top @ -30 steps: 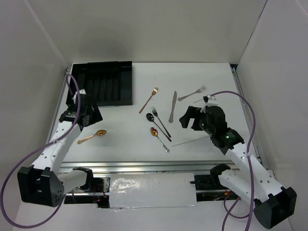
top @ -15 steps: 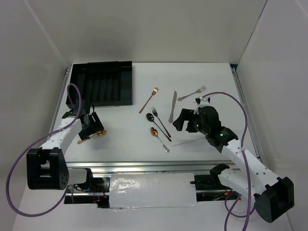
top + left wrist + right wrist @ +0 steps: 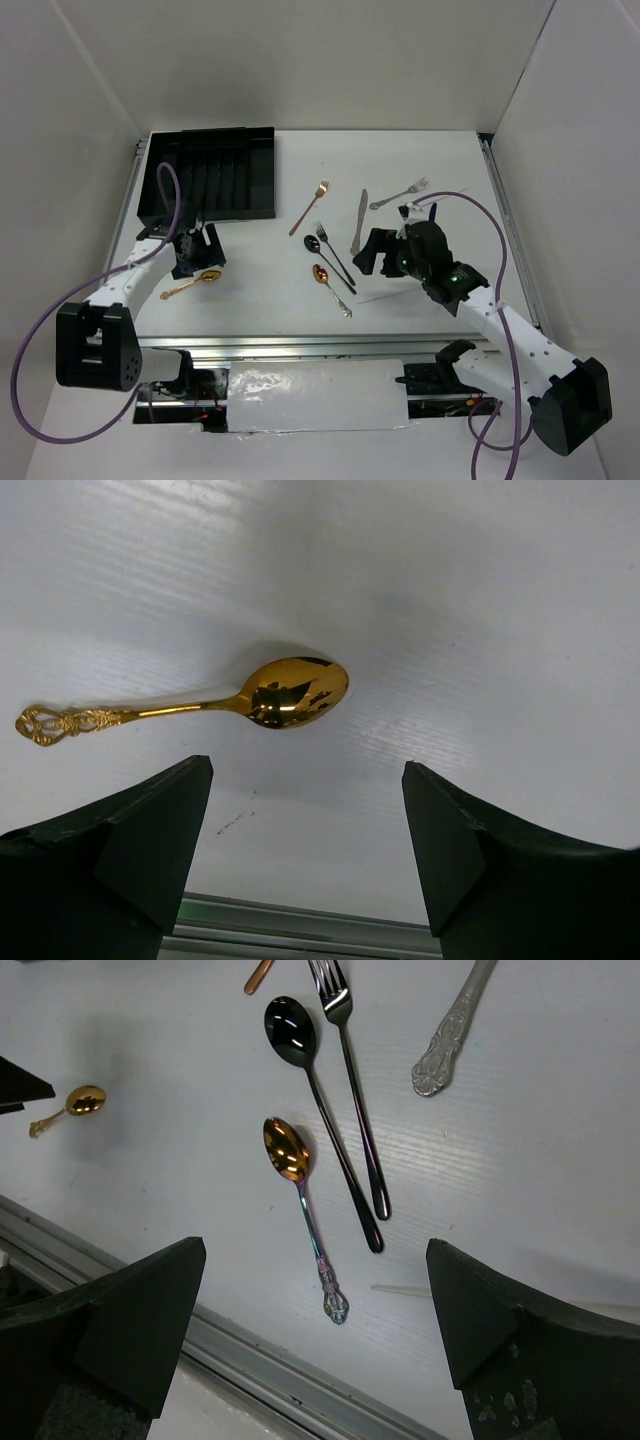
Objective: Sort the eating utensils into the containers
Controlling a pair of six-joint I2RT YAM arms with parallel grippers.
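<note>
Over the tabletop, my left end effector hangs open, the black tray well beyond it and the gold spoon just ahead. I judge a descent and pinch on its handle comes next. My right end effector, also open, hangs beside the knife's handle; the tray's slots are too dark to read.

The white table carries a black tray far left, a gold spoon nearer, and loose utensils mid-table.

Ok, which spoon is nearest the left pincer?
The gold spoon with the filigree handle, lying alone just ahead of the left pincer; the black spoon and the iridescent-handled spoon lie mid-table, by the right arm.
</note>
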